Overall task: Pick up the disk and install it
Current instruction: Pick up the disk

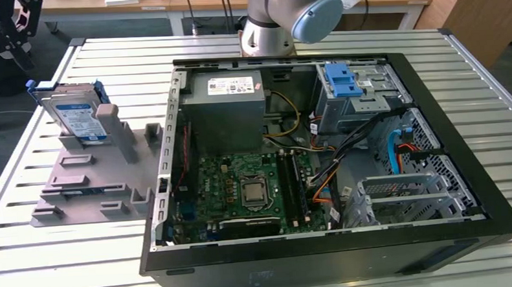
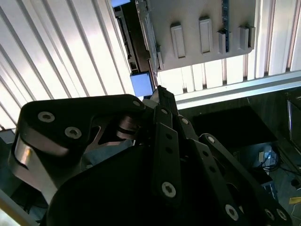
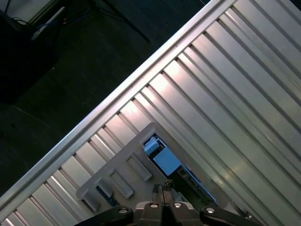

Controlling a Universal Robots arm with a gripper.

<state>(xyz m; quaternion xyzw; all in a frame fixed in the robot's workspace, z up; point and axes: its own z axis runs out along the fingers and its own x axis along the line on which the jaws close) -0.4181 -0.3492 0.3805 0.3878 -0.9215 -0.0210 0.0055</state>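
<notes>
With the gripper closed and empty, we should centre it squarely over the upright disk below, keeping clear of the grey holder cradling it.

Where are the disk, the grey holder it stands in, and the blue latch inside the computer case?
the disk (image 1: 76, 117): exterior view, on its white-and-blue label.
the grey holder (image 1: 89, 189): exterior view, on its flat base.
the blue latch (image 1: 343, 81): exterior view, on its ridged face.
</notes>
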